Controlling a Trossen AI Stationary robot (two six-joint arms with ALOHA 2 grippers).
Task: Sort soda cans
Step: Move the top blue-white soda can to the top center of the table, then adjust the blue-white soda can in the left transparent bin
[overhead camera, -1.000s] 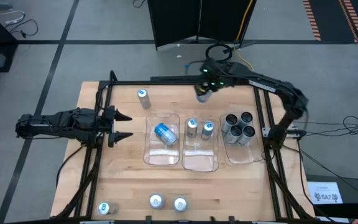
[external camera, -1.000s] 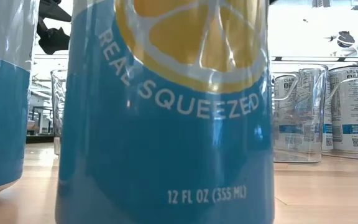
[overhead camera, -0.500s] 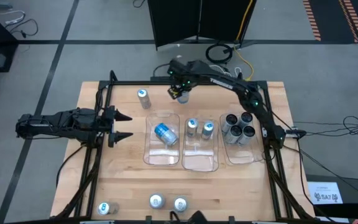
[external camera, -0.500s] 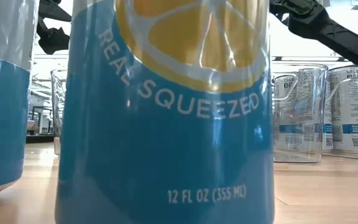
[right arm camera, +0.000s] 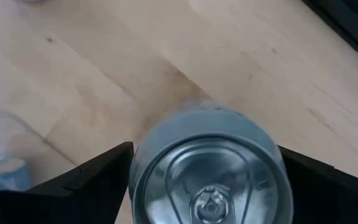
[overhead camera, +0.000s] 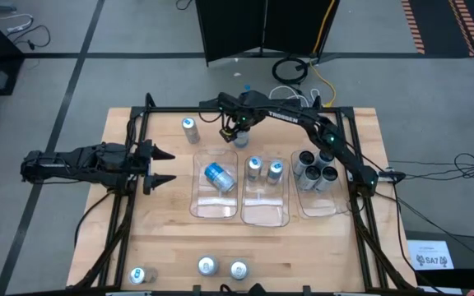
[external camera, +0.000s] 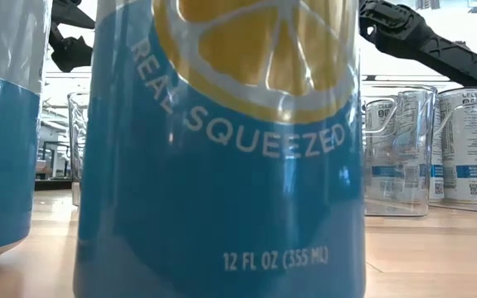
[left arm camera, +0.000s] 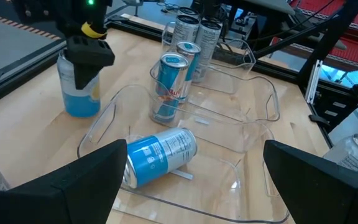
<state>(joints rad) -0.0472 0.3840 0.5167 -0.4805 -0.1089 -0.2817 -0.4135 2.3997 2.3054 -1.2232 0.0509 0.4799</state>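
The right gripper (overhead camera: pixel 236 131) is held over a blue can (left arm camera: pixel 79 93) standing at the far edge of the left tray (overhead camera: pixel 197 197), fingers spread either side of it, whether gripping cannot be told. If released on the rim, the can could topple. The left gripper (overhead camera: pixel 161 166) is parked wide open at the left, holding nothing.

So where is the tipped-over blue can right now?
High view: the blue can lies on its side in the leftmost clear tray, left of the two upright cans.

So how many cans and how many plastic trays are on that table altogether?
Small cylindrical metal soda cans: 12
Clear rectangular plastic trays: 3
Total: 15
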